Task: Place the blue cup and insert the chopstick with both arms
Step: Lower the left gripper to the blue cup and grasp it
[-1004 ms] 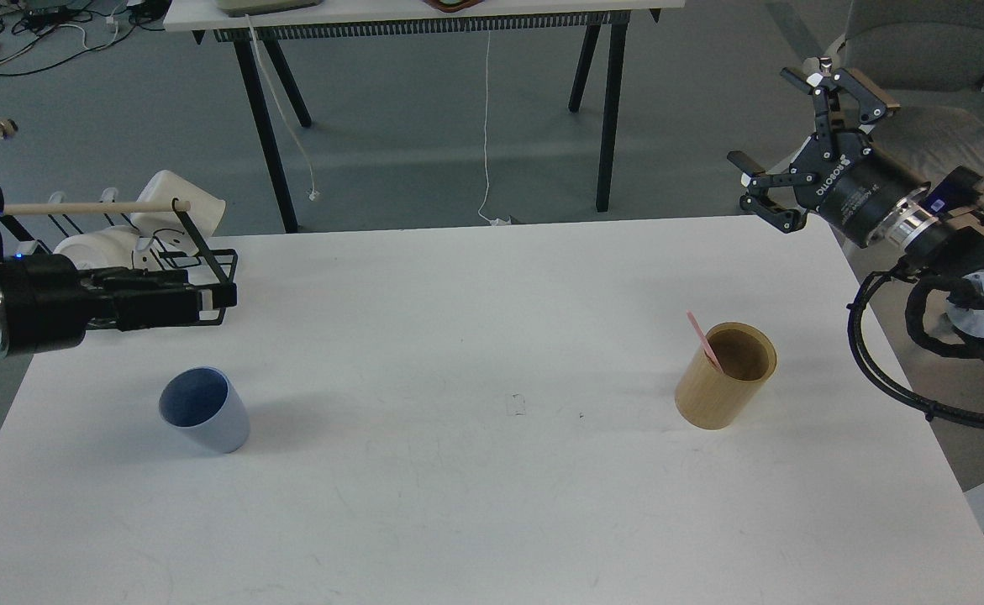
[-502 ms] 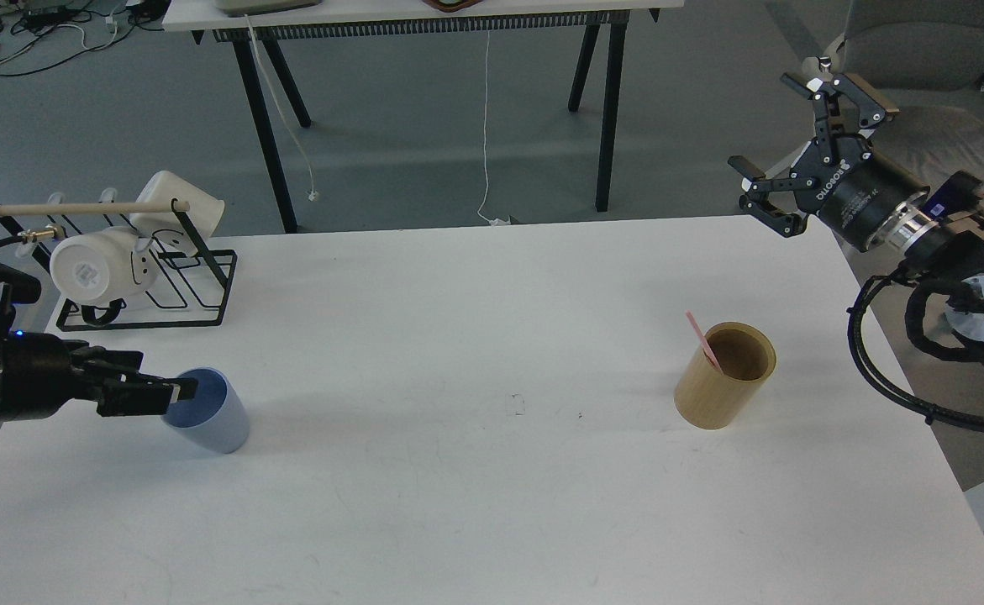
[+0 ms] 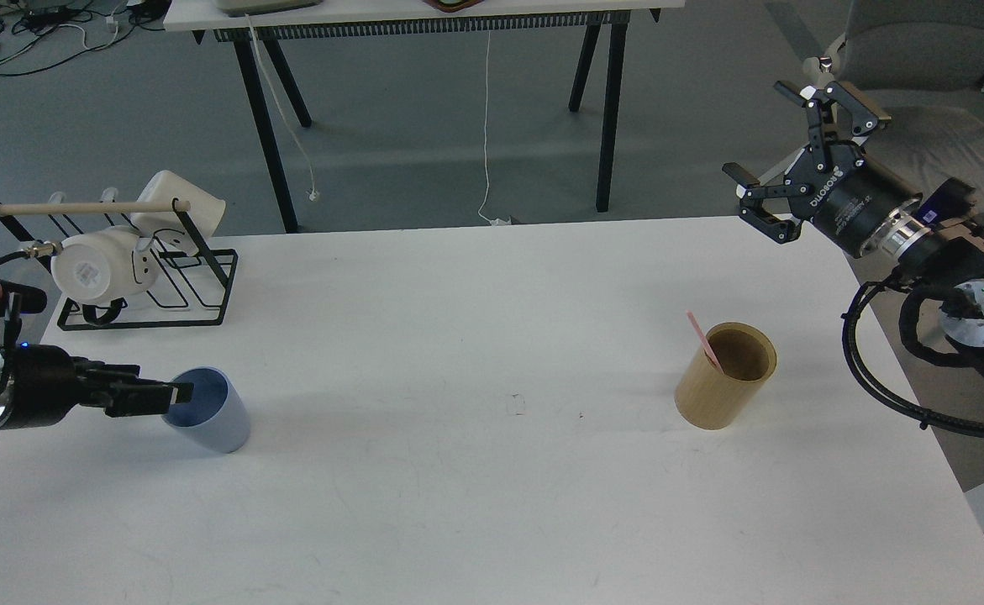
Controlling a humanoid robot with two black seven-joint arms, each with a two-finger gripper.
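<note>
White tabletop was seen bearing the blue cup well left of the wooden holder, in which one pink chopstick leaned. The left gripper was held at the cup's rim, its finger spacing impossible to tell. The right gripper was raised beyond the holder with fingers spread wide, holding nothing.

Left pincer reaches in low and angled downward, right pincer raised with fingers spread.
</note>
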